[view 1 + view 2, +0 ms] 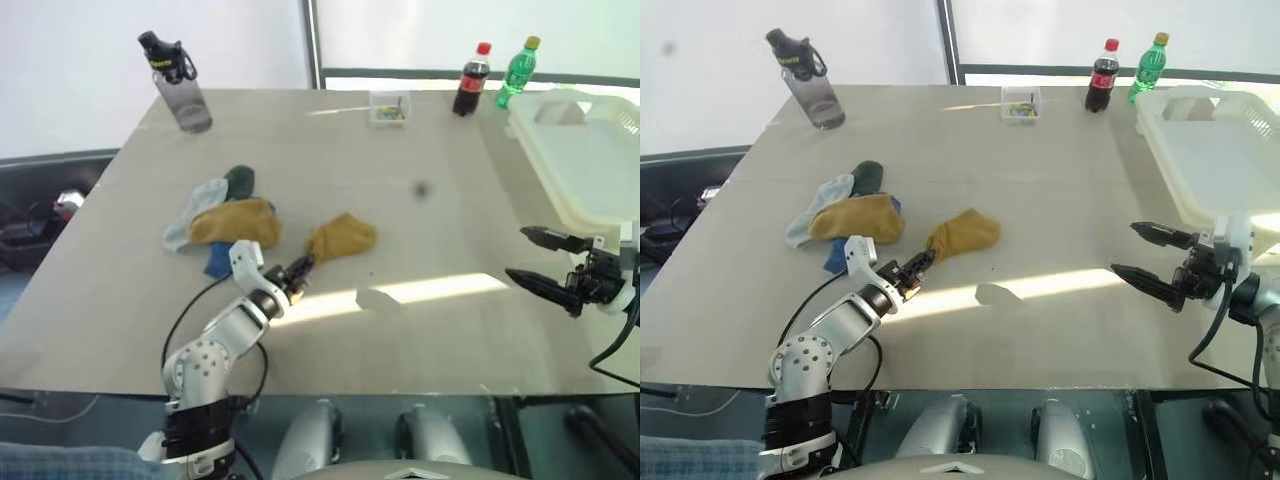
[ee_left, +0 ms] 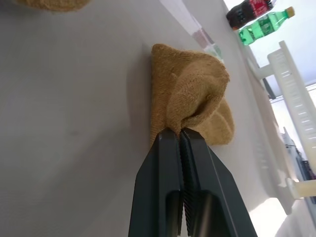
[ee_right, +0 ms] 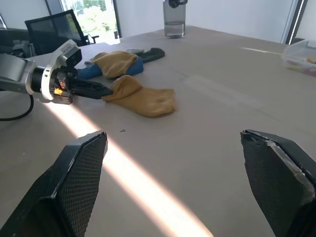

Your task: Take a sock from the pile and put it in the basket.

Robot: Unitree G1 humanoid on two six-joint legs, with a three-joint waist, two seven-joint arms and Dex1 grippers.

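Near the middle of the table (image 1: pixel 420 330), a mustard sock (image 1: pixel 342 237) lies flat, apart from the pile (image 1: pixel 222 220) to its left. The left gripper (image 1: pixel 302 268) is clamped on the sock's near edge. The right gripper (image 1: pixel 548 260) hangs empty, fingers spread wide, near the basket (image 1: pixel 590 170) at the far right. The sock is grasped, but the carry and the drop remain.
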